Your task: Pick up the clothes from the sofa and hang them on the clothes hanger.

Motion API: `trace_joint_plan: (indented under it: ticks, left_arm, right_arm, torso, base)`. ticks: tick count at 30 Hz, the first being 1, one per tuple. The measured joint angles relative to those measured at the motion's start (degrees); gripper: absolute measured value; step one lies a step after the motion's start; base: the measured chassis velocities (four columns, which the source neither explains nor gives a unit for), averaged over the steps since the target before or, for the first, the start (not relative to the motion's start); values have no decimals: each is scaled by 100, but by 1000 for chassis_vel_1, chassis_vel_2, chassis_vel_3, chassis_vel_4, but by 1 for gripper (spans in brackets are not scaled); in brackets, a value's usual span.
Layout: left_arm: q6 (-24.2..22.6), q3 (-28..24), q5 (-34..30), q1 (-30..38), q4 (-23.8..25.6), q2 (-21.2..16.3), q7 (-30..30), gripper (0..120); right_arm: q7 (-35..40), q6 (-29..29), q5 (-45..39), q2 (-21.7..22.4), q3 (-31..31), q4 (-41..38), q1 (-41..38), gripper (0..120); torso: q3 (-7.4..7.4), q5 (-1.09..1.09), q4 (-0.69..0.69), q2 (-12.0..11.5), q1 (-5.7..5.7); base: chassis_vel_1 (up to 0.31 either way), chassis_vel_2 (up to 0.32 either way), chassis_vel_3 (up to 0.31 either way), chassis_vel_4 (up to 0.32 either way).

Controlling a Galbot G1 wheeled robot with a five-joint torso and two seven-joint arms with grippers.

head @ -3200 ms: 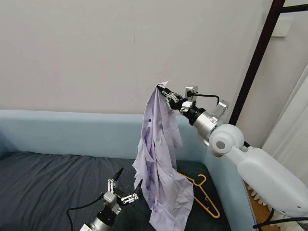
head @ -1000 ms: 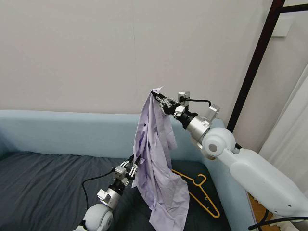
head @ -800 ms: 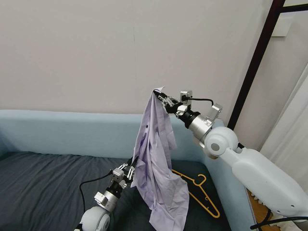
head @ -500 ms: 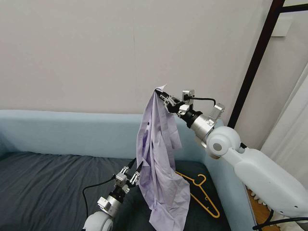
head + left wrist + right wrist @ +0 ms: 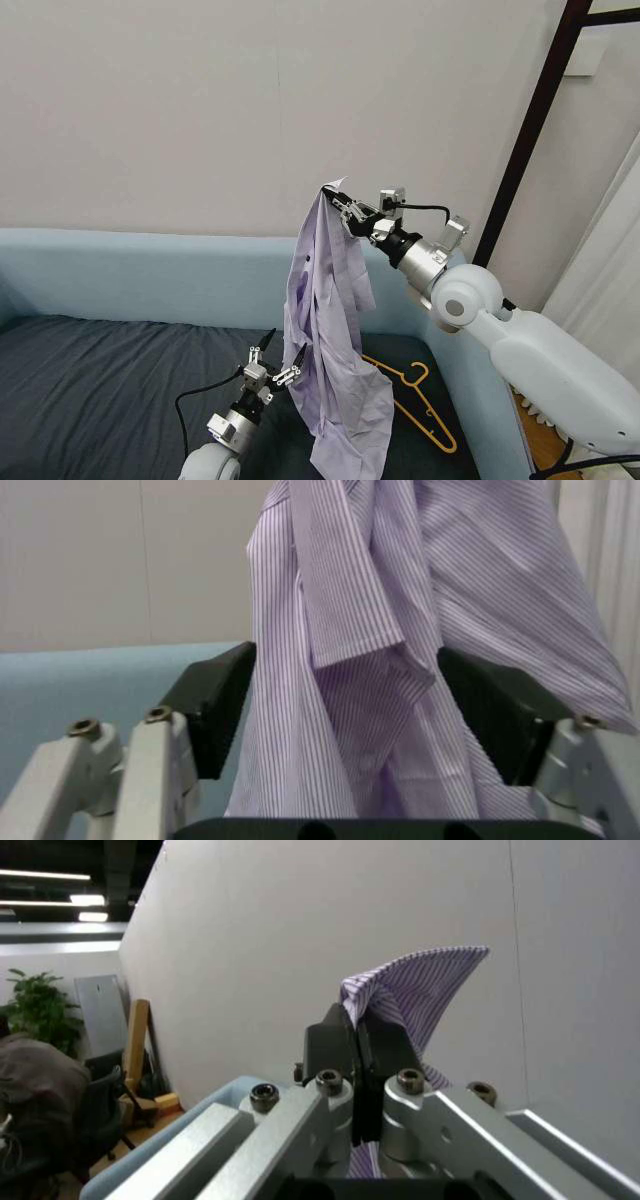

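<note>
The right gripper [image 5: 337, 203] holds the shirt [image 5: 330, 330] up by its top edge, fingers [image 5: 330, 1046] clenched on the fabric, so it hangs over the sofa [image 5: 100, 380]. The left gripper [image 5: 277, 360] sits low beside the cloth, fingers [image 5: 215, 705] spread either side of a hanging fold. A hanger [image 5: 420, 400] lies on the sofa.

The hanging shirt [image 5: 330, 330] fills the gap between the spread fingers of the left end effector [image 5: 280, 350], blocking the way ahead. To its left the dark sofa seat [image 5: 100, 390] lies open. Past the shirt on its right lies an orange hanger [image 5: 416, 399]. Above the right end effector [image 5: 335, 195], clamped on the shirt's top, there is free room before the wall [image 5: 200, 100]. A black pole [image 5: 530, 130] stands well off to its right.
</note>
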State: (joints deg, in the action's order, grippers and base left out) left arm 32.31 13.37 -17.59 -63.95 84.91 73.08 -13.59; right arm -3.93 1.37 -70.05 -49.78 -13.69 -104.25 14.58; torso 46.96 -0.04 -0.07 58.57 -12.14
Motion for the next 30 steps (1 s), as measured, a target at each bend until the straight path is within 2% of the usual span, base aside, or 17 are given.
trace_joint_plan:
  ticks: [4, 6, 9, 18, 19, 23, 29, 30]
  left_arm:
    - [52, 26, 70, -81, 56, 63, -4, 59]
    - [93, 38, 115, -153, 104, 123, -9, 47]
    - [106, 46, 167, -201, 112, 185, -16, 39]
    - [129, 21, 304, -176, -98, 504, -21, 7]
    - [129, 21, 304, -176, -98, 504, -21, 7]
    - [136, 24, 358, -182, -169, 578, -32, 21]
    - [169, 60, 350, -176, -175, 573, -28, 35]
    - [169, 68, 341, -174, -167, 561, -23, 42]
  right_arm:
    - [-10, -6, -7, 55, 31, -41, 27, 0]
    - [-16, -9, -10, 113, 53, -82, 55, 0]
    - [-23, -10, -11, 158, 66, -115, 81, 0]
    - [-10, -11, -74, 293, 89, -269, 135, 0]
    - [-10, -11, -74, 293, 89, -269, 135, 0]
    - [1, -12, -89, 326, 68, -335, 136, 0]
    - [2, -12, -90, 343, 67, -347, 153, 0]
    - [2, -11, -90, 342, 67, -347, 156, 0]
  torso:
    - [0, 0, 0, 0, 0]
    - [0, 0, 0, 0, 0]
    - [0, 0, 0, 0, 0]
    - [0, 0, -1, 0, 0]
    - [0, 0, -1, 0, 0]
    - [0, 0, 0, 0, 0]
    - [0, 0, 0, 0, 0]
    - [0, 0, 0, 0, 0]
  base:
    - [0, 0, 0, 0]
    - [0, 0, 0, 0]
    - [0, 0, 0, 0]
    - [0, 0, 0, 0]
    - [0, 0, 0, 0]
    - [0, 0, 0, 0]
    - [0, 0, 0, 0]
    - [0, 0, 0, 0]
